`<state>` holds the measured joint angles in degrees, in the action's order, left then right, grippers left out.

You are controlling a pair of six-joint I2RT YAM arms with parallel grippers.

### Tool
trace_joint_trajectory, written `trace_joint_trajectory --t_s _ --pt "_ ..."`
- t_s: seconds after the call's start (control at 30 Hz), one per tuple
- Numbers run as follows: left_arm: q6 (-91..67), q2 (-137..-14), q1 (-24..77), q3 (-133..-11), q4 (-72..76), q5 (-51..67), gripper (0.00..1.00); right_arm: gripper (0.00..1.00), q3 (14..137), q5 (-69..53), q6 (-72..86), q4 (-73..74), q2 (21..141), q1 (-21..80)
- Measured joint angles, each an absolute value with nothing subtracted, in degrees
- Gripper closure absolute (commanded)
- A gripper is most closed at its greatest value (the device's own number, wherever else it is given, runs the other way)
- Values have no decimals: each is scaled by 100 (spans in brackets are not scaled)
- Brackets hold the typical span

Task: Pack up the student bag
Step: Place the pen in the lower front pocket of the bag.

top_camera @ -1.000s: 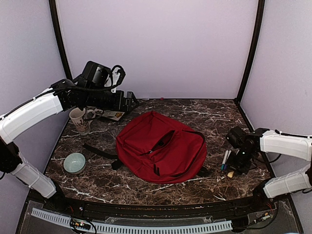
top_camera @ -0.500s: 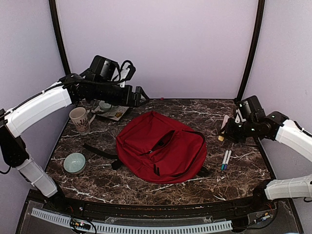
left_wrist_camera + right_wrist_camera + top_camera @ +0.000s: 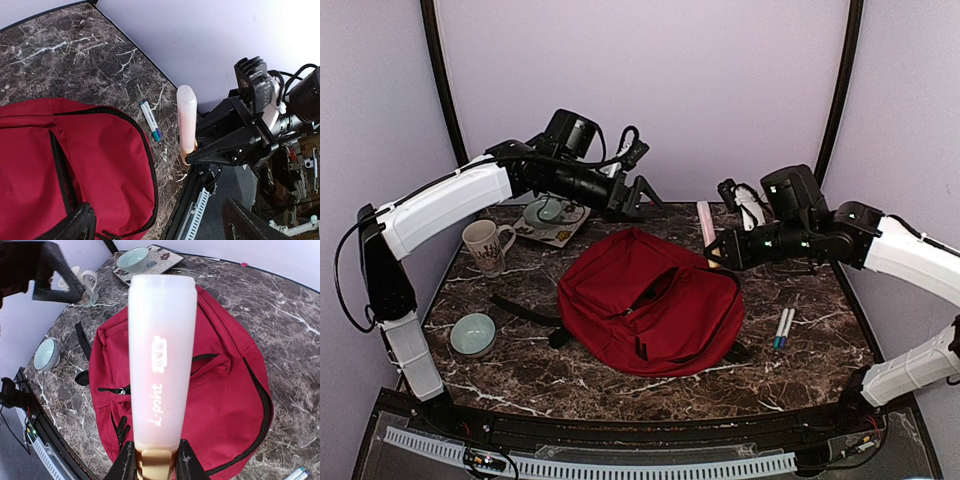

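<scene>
Student bag point(image 3: 650, 305) below right pincer point(image 3: 713, 255)

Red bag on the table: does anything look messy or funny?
Nothing is spilled or broken. The soft red fabric backpack lies flat on the dark marble table with its zipper opening gaping, and a black strap sprawls out toward the pale green bowl. Untidy, not damaged.

pale pink tube point(image 3: 161, 355), lettering roughly "L-poht", small label blurred
</scene>
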<state>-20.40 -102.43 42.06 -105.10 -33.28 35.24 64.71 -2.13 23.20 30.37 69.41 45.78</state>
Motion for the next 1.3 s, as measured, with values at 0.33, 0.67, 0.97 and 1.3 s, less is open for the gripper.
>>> trace_joint_trajectory --t_s 0.33,0.67,0.97,1.3 --pt "-2178 -10440 4265 -10538 -3352 3957 18 87 6976 -156 1732 3041 7640 5218" --pt "-2132 -10433 4272 -10538 -3651 2547 10 91 7356 -440 1894 3575 8753 5251" --pt "-1964 -10025 4276 -10307 -3957 1420 3 91 7931 -1007 1900 4466 10186 5207" --pt "-1903 -9537 4276 -10020 -4093 1004 3 91 8191 -1446 2027 4864 10768 4928"
